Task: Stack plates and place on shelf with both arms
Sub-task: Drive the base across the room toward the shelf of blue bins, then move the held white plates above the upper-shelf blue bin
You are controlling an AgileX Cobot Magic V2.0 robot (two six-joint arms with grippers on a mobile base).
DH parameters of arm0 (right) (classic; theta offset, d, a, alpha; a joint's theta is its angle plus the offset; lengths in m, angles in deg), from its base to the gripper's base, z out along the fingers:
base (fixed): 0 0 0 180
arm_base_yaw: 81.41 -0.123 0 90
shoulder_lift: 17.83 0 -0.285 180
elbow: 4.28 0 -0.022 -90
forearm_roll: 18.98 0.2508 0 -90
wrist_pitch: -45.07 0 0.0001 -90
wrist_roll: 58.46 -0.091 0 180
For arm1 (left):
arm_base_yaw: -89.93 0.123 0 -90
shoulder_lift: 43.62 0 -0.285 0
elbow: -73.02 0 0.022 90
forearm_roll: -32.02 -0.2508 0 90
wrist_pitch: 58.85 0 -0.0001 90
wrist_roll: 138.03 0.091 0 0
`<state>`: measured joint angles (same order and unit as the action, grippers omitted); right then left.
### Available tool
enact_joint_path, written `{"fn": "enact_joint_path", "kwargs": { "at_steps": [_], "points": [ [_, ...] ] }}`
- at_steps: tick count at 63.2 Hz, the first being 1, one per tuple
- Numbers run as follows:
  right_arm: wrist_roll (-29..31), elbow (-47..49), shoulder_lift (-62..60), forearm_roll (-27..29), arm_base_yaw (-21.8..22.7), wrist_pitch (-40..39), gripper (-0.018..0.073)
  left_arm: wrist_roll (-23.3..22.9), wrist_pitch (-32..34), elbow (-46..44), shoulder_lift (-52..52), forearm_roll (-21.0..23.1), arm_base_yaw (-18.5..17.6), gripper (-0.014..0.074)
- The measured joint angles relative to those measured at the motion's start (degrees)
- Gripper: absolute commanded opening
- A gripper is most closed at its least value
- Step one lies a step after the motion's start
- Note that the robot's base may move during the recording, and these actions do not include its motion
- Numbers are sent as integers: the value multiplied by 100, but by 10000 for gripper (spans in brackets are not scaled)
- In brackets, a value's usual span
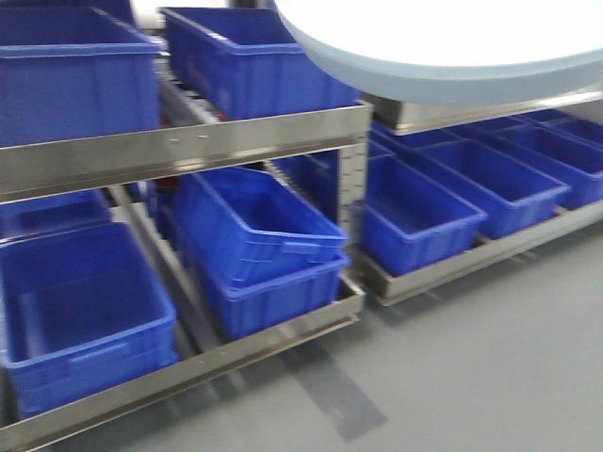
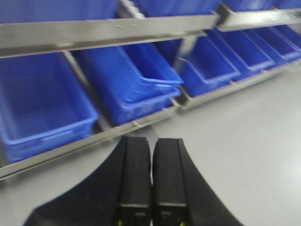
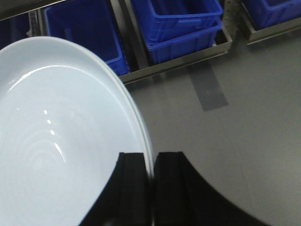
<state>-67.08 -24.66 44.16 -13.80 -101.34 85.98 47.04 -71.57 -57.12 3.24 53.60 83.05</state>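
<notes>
**Plates pinched by the rim, shelf ahead**

My right gripper (image 3: 151, 162) is clamped on the rim of the plates (image 3: 61, 136); the white dish spreads up and away to the left of its fingers. I can't tell whether one or two plates sit there. Glossy, stiff and likely breakable, I judge it slippery and heavy on an edge hold, so a second grip on the far rim would steady it. My left gripper (image 2: 151, 162) has its fingers pressed together, holding nothing, pointed low at the floor (image 2: 244, 141). Beyond both stand the steel shelf (image 1: 188, 141) and blue bins (image 1: 254, 226).
</notes>
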Motion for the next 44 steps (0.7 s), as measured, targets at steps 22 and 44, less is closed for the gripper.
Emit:
{"fn": "enact_joint_path", "kwargs": {
  "at_steps": [22, 44],
  "points": [
    [0, 0, 0, 0, 0, 0, 48, 0, 0, 0, 0, 0, 0, 90],
    [0, 0, 0, 0, 0, 0, 48, 0, 0, 0, 0, 0, 0, 90]
  ]
}}
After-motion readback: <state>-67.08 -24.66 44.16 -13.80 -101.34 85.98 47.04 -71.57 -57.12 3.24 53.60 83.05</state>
